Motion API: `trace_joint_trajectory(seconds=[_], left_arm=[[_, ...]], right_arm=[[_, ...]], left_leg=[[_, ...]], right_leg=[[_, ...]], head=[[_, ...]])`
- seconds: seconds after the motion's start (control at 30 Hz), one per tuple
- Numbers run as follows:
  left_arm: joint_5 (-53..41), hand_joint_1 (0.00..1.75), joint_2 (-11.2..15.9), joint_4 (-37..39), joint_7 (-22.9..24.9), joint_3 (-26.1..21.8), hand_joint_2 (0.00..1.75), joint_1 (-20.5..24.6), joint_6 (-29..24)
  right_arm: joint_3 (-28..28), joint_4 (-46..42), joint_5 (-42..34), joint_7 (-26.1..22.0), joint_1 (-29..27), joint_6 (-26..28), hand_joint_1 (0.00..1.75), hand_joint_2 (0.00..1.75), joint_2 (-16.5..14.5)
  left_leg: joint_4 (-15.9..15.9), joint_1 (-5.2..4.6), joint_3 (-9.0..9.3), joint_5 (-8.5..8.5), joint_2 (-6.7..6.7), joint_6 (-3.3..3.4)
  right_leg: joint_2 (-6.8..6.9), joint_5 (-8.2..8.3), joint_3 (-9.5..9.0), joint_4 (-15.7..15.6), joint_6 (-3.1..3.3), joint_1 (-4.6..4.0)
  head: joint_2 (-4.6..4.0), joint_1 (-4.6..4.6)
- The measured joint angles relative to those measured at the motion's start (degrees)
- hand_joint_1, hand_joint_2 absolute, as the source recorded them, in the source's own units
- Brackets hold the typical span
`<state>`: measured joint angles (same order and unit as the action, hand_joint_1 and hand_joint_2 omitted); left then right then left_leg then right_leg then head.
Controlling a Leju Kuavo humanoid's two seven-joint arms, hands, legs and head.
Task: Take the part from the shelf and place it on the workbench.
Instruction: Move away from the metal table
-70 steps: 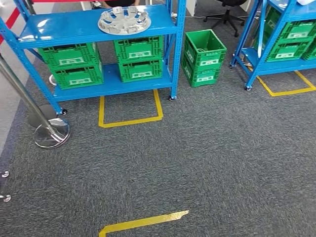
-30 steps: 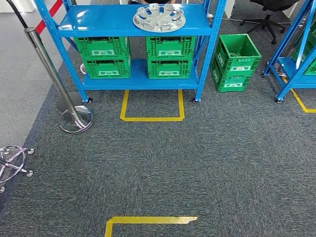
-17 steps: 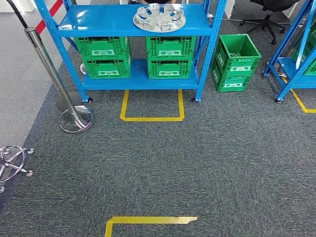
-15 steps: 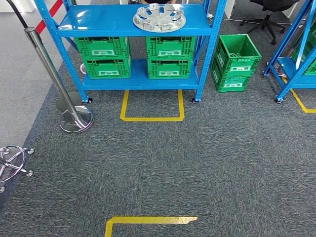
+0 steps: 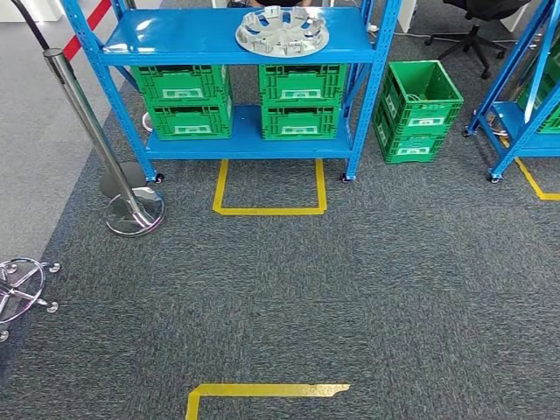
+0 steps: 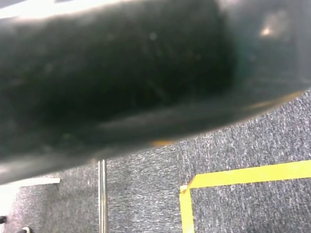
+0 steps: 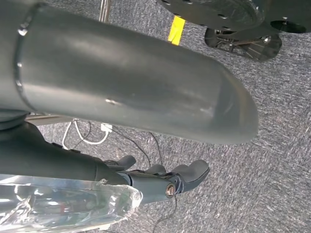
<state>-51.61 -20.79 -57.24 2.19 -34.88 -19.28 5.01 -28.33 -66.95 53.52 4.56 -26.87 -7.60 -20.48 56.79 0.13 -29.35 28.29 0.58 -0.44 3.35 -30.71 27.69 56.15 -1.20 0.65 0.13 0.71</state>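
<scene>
The part [image 5: 282, 31] lies on the shelf's [image 5: 198, 39] top level, well ahead across the carpet; carrying it to the counter remains. The right hand [image 7: 172, 182] hangs with fingers loosely apart, holding nothing.

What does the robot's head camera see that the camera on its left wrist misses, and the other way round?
Head view alone: the blue shelf with the silver wheel cover on its top level, green crates on the level below, and a leaning chrome post.
Left wrist view alone: a close look at a corner of yellow floor tape and a thin metal rod; whether that rod is the chrome post, I cannot tell.
Both: grey carpet marked with yellow tape.
</scene>
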Motion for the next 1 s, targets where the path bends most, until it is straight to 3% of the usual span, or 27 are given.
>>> trace_joint_trajectory(seconds=[0.23,0.4,0.63,0.8,0.87,0.93,0.97,1.0], left_arm=[[-0.45,0.0,0.03,0.0,0.0,-0.14,0.0,0.06,-0.5],[-0.87,0.0,-0.02,0.03,0.0,-0.36,0.0,0.22,-0.69],[-1.29,0.0,0.02,0.09,0.0,-0.58,0.0,0.53,-0.7],[-1.55,0.0,0.01,0.11,-0.03,-0.94,0.0,0.52,-0.73],[-1.6,0.0,-0.03,0.11,-0.08,-1.01,0.0,0.56,-0.8],[-1.63,0.0,-0.07,0.15,-0.15,-1.03,0.0,0.63,-0.84],[-1.63,0.0,-0.08,0.17,-0.17,-1.03,0.0,0.63,-0.84],[-1.63,0.0,-0.08,0.19,-0.2,-1.04,0.0,0.62,-0.84]], right_arm=[[0.0,0.0,0.51,-0.14,0.06,-0.36,0.0,0.0,0.0],[0.02,0.0,0.52,0.06,0.22,-0.04,0.0,0.0,0.0],[0.0,0.0,0.44,0.07,0.21,0.03,0.0,0.0,0.0],[0.01,-0.08,0.42,0.07,0.31,0.04,0.0,0.0,0.0],[0.03,-0.18,0.38,0.07,0.35,0.11,0.0,0.0,0.0],[0.04,-0.2,0.32,0.09,0.25,0.16,0.0,0.0,0.0],[0.04,-0.2,0.29,0.11,0.15,0.16,0.0,0.0,0.0],[0.03,-0.2,0.27,0.12,0.02,0.16,0.0,0.0,0.0]], left_leg=[[0.23,-0.43,-0.02,0.32,0.03,0.68],[-0.08,-0.43,0.12,0.06,0.02,0.57],[0.1,-0.88,0.11,0.37,0.17,1.21],[-0.33,-0.8,0.44,0.41,0.0,2.17],[-0.98,-0.4,0.91,0.17,-0.18,2.69],[-1.07,-0.35,1.03,0.22,-0.32,2.92],[-1.05,-0.4,1.1,0.31,-0.46,2.91],[-1.04,-0.43,1.26,0.46,-0.62,2.84]], right_leg=[[0.03,-0.01,-0.16,-0.1,-0.69,0.46],[0.0,-0.1,-0.3,-0.07,0.08,0.41],[-0.08,0.11,-0.44,-0.46,-1.12,0.87],[-0.22,-0.28,-1.03,-0.53,-2.06,1.01],[-1.53,-2.5,0.4,2.93,-2.19,0.95],[-2.83,-6.07,4.72,10.73,-1.99,0.92],[-3.04,-7.12,6.99,14.41,-1.91,0.9],[-3.13,-7.04,8.54,16.44,-1.8,0.86]], head=[[0.0,0.02],[0.0,-0.09],[0.0,-0.04],[0.0,-0.07],[0.0,-0.31],[0.0,-0.56],[0.0,-0.61],[0.0,-0.6]])
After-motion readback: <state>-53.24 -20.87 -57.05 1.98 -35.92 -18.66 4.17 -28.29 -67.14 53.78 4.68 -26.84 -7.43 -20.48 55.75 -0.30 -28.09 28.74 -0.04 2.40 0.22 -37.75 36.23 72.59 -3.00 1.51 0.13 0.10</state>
